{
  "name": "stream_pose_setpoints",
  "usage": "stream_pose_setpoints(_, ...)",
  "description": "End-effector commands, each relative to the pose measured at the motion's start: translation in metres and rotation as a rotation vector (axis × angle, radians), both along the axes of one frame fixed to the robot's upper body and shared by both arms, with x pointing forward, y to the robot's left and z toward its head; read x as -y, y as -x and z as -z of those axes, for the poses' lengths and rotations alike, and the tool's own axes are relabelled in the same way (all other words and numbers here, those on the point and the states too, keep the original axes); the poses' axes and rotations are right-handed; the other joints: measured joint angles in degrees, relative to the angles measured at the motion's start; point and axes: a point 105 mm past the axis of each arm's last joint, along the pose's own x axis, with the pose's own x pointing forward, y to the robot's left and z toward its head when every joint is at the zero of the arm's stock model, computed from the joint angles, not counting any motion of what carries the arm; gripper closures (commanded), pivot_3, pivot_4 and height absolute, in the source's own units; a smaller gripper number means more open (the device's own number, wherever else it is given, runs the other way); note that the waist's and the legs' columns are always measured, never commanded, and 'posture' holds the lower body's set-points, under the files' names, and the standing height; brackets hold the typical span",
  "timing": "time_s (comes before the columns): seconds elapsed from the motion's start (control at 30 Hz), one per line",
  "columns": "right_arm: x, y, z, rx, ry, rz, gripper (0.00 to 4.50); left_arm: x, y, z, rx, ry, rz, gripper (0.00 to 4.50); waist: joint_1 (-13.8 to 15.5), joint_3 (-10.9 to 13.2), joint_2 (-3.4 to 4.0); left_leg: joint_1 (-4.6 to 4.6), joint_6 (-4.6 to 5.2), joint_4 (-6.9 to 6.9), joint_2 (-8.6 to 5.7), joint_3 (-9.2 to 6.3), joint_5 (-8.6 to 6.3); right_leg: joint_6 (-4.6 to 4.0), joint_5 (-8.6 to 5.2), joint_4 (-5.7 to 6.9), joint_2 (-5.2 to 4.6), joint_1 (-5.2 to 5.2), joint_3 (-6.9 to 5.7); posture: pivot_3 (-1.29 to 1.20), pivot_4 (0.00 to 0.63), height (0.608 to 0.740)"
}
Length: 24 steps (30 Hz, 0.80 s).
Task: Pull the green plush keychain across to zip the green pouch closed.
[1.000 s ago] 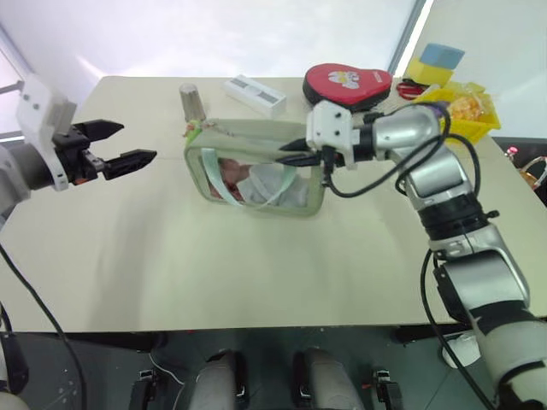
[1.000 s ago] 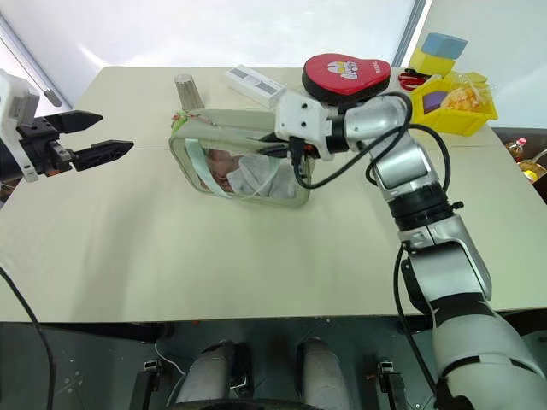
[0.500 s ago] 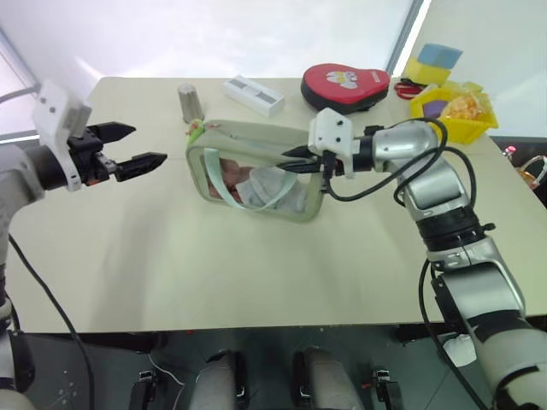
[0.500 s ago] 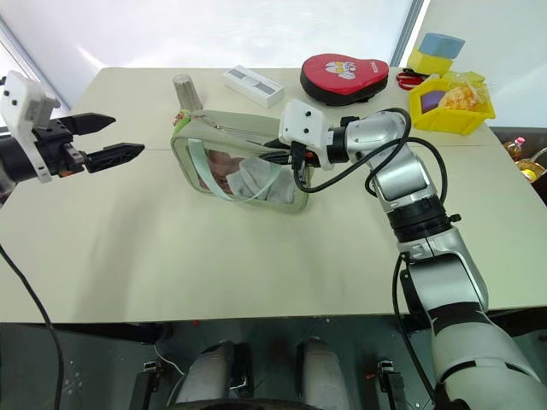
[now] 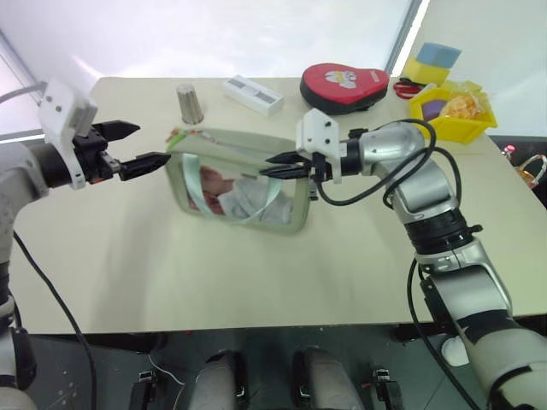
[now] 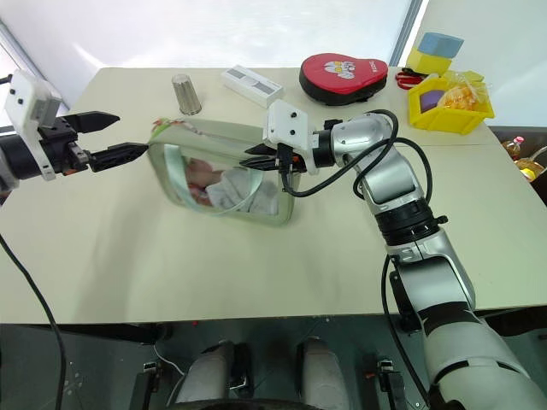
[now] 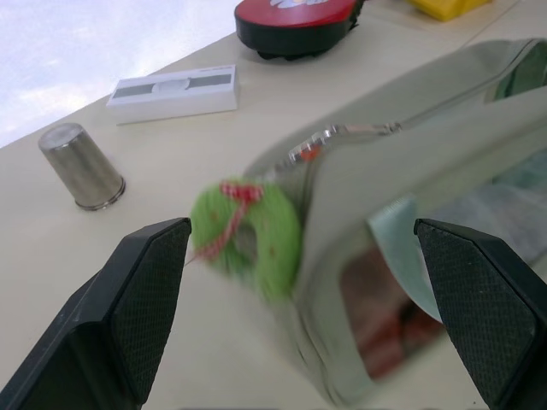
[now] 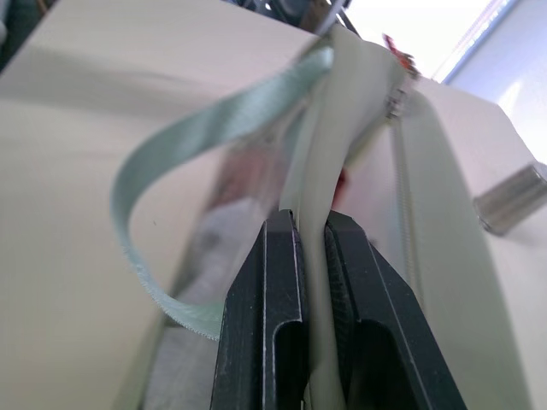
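green pouch (image 5: 244, 184) had shifted toward 9 o'clock, right gripper (image 5: 275, 165) clamped on its rim; left gripper (image 5: 144, 145) spread beside green plush keychain (image 7: 245, 235).

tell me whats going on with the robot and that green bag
The right gripper is shut on the top edge of the green pouch, holding it above the table. The left gripper is open beside the green plush keychain at the pouch's end, not yet gripping it.
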Motion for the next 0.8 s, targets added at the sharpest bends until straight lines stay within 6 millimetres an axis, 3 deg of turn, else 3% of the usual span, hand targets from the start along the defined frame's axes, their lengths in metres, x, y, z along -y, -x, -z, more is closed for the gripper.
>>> stream_pose_setpoints(0.03, 0.001, 0.005, -0.009, 0.078, 0.0, -0.034, 4.27, -0.004, 0.006, -0.017, 0.068, -0.017, -0.012, 0.0, 0.09, 0.0, 0.0, 0.0, 0.0, 0.0, 0.0, 0.0, 0.0, 0.0, 0.0, 0.0, 0.0, 0.0, 0.0, 0.0, 0.15, 0.74)
stream_pose_setpoints(0.23, 0.009, 0.005, 0.01, 0.064, 0.076, -0.012, 4.27, -0.006, 0.01, -0.013, 0.062, -0.016, -0.026, 0.0, 0.05, -0.01, -0.01, 0.01, 0.0, 0.01, -0.01, 0.0, 0.0, 0.0, 0.0, 0.0, -0.02, 0.02, 0.0, 0.0, 0.15, 0.74)
stream_pose_setpoints(0.53, 0.007, 0.012, -0.044, 0.041, -0.075, 0.01, 4.27, -0.008, 0.007, -0.016, 0.068, -0.022, -0.029, 0.0, 0.06, 0.0, -0.01, 0.01, 0.0, 0.01, 0.0, -0.01, 0.0, 0.0, 0.0, 0.01, -0.01, 0.03, -0.01, 0.0, 0.15, 0.74)
stream_pose_setpoints(0.63, 0.005, 0.015, -0.051, 0.05, -0.087, 0.006, 4.27, -0.007, 0.005, -0.016, 0.07, -0.025, -0.023, 0.0, 0.05, -0.01, -0.01, 0.0, 0.01, 0.01, 0.0, -0.02, 0.0, 0.0, 0.0, -0.01, -0.01, 0.02, -0.01, 0.0, 0.15, 0.74)
stream_pose_setpoints(0.73, 0.004, 0.018, -0.044, 0.058, -0.06, 0.001, 4.27, -0.007, 0.003, -0.016, 0.07, -0.028, -0.019, 0.0, 0.01, -0.01, -0.01, 0.0, 0.02, 0.0, -0.01, -0.01, -0.01, 0.0, 0.0, -0.02, -0.02, 0.02, -0.01, 0.0, 0.15, 0.74)
stream_pose_setpoints(0.8, 0.005, 0.016, -0.028, 0.063, -0.019, 0.01, 4.27, -0.006, 0.002, -0.016, 0.07, -0.028, -0.015, 0.0, 0.02, -0.01, -0.01, 0.0, 0.02, 0.0, 0.0, -0.02, -0.01, 0.0, 0.0, -0.02, -0.01, 0.02, -0.01, 0.0, 0.15, 0.74)
